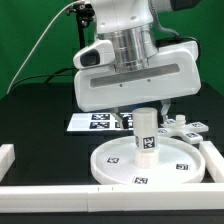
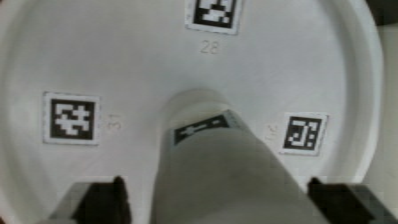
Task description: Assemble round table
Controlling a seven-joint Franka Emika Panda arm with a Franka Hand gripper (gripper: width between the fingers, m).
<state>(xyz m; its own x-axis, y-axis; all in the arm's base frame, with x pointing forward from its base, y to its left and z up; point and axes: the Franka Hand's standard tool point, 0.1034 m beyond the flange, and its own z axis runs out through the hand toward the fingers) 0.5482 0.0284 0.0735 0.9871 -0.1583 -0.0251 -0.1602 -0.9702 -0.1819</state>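
Resting flat on the black table (image 1: 30,110) beneath the arm (image 1: 125,40), the large round disc (image 1: 115,168) carries the short cylinder leg (image 1: 146,140), which stands upright at its middle. The gripper (image 1: 143,112) straddles the leg, with fingers (image 2: 118,200) on both sides; whether they pinch it or stand just clear, I cannot tell. The cross-shaped foot piece (image 1: 186,129) lies just beside the disc, on the exterior view's right.

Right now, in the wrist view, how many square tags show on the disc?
3: one tag beyond the leg, a second tag on one side of it, a third tag on the other. The leg may hide others.
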